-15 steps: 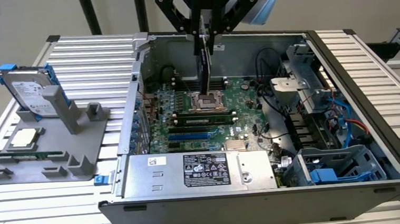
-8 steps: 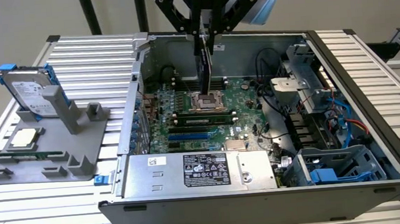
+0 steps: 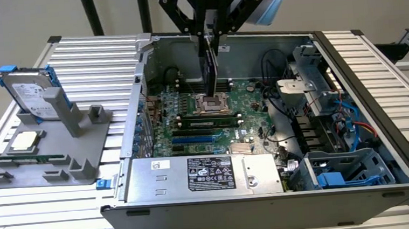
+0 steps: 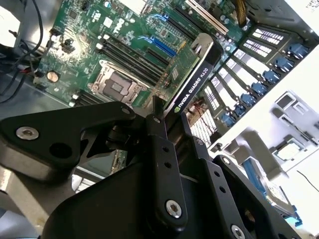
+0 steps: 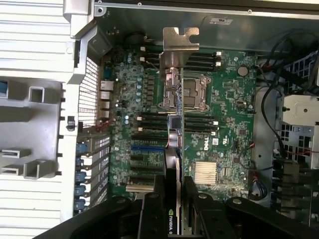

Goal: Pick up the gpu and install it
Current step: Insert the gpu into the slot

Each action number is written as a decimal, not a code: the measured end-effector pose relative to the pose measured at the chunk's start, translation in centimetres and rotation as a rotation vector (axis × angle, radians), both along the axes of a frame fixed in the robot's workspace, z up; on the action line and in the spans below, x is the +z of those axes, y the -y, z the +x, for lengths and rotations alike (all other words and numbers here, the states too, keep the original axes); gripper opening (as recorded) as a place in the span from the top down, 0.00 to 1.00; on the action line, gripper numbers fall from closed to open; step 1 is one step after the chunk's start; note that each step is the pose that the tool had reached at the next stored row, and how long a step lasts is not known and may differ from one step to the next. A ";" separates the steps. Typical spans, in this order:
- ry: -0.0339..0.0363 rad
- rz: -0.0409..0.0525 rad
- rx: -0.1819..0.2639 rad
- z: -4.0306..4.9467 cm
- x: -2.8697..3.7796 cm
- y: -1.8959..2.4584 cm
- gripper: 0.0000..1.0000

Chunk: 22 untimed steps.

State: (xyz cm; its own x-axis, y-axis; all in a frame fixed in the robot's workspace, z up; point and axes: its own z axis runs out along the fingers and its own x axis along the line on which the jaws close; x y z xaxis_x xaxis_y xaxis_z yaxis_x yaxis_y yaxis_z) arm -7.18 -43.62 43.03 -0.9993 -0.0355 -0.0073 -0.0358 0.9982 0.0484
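Closest to my wrist cameras were the black linkages of the gripper (image 5: 174, 186), its fingers (image 5: 155, 209) clenched on the gpu (image 5: 173, 134). I saw the card edge-on, running away from the lens to its silver bracket (image 5: 179, 46) at the far end. From the exterior view the gpu (image 3: 210, 71) hung upright below the gripper (image 3: 209, 36), inside the open computer case (image 3: 233, 212), with its lower end over the CPU socket (image 3: 211, 102) on the motherboard (image 3: 250, 92). I had room on either flank. The slotted case wall (image 3: 143, 97) on the exterior view's left was near but apart. The cable bundle (image 3: 280, 114) and the drive cage (image 3: 338, 172) on the exterior view's right were well apart, and the power supply (image 3: 194, 174) lay along the case's near edge. The blue expansion slot (image 5: 147, 148) lay bare beside the card's line. I could not tell whether the bracket touched the board. The finger pads were hidden against the card, and the arm was cut off at the exterior view's upper edge. Outside the case, a hard drive (image 3: 34, 94) stood in a grey fixture (image 3: 70, 151) on the slatted table (image 3: 39, 218), well apart.
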 end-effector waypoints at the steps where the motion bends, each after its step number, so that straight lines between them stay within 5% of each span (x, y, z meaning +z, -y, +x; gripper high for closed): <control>1: 0.0000 0.0000 0.004 0.00 0.00 0.00 1.00; 22: 0.0000 0.0000 0.084 0.83 0.01 0.00 1.00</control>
